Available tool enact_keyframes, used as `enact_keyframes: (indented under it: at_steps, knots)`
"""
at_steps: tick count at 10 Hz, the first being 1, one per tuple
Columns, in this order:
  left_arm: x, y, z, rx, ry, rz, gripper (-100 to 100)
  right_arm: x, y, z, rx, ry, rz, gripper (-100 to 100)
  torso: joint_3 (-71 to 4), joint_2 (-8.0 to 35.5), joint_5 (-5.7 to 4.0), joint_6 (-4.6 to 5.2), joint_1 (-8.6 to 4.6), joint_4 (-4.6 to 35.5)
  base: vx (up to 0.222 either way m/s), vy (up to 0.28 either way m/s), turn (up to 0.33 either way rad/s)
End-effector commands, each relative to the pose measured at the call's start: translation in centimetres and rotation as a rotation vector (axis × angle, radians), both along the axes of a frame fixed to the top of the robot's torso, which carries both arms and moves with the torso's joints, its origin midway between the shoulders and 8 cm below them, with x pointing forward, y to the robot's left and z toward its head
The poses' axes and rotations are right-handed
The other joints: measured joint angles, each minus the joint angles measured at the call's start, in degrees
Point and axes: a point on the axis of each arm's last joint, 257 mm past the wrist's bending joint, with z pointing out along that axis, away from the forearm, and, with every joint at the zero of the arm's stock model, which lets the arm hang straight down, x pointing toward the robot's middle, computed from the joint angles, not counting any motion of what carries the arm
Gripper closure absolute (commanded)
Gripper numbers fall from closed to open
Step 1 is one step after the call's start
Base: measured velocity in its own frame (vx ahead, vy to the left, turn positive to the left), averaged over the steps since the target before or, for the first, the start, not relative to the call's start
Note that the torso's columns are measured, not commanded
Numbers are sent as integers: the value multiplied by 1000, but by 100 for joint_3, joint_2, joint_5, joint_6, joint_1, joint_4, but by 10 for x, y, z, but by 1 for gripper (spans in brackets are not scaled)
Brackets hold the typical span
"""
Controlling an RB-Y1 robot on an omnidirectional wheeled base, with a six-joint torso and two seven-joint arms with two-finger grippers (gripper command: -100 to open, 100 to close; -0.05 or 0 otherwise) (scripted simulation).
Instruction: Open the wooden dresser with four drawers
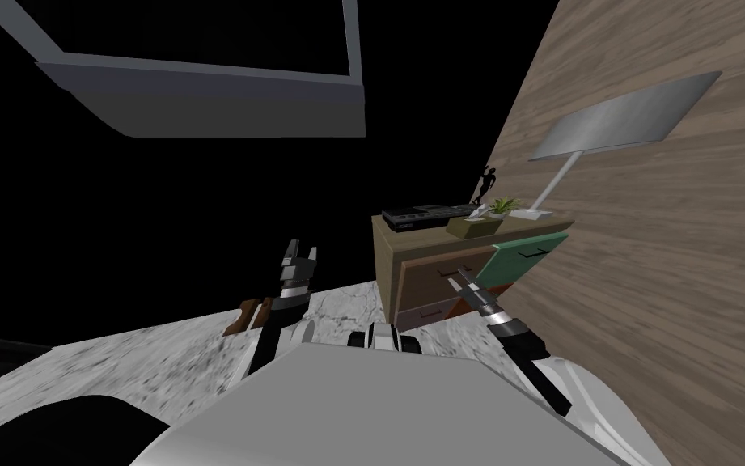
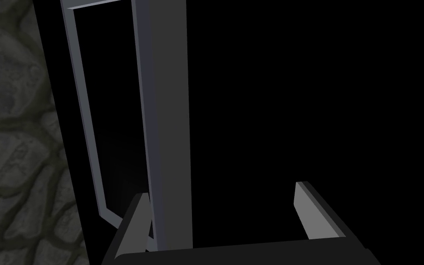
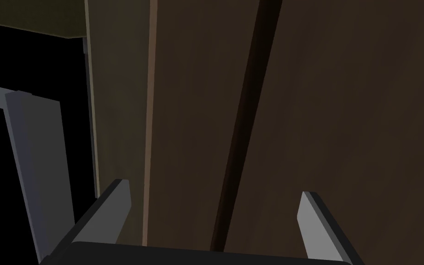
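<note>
Wood-grained tan dresser (image 1: 391,271) with several drawer fronts, standing on a mottled grey floor (image 1: 160,356) against a plank-patterned wall (image 1: 653,283).

Head view: the dresser lies ahead and to the right. A green drawer front (image 1: 528,257) appears to jut forward of the brown drawer front (image 1: 431,283) beside it. The right gripper (image 1: 461,285) reaches to the brown front, near its dark handle; contact cannot be judged. The left gripper (image 1: 301,252) is raised over the floor, well apart from the dresser.

Left wrist view: both light grey fingers (image 2: 314,216) are spread wide and grasp nothing.

Right wrist view: the blade-like fingers (image 3: 319,225) are likewise wide apart and empty, facing dark brown wood. A narrow dark line (image 3: 243,138) runs between them.
</note>
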Motion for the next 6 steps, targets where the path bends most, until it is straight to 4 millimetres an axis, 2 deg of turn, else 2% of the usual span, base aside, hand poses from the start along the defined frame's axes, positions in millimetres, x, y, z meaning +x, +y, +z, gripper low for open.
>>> enact_keyframes:
  at_steps: [1,2,3,4,6]
  knots:
    - [0,0,0,0,0,0,0,0,3,-2,20,-3,-7,-100,-1,-1,0,0,0,0,0,0,0]
    - [0,0,0,0,0,0,0,4,-3,6,21,-3,-10,-100,-3,-5,1,0,0,-1,39,29,23]
    - [0,0,0,0,0,0,0,2,0,3,17,-4,-8,-100,-11,-19,3,-1,10,-4,25,18,5]
    - [0,0,0,0,0,0,0,2,-1,4,20,-3,-9,100,-9,-13,2,0,5,-5,0,0,0]
    - [0,0,0,0,0,0,0,-1,-1,6,20,-5,1,100,25,57,21,14,-3,35,-168,-34,-29]
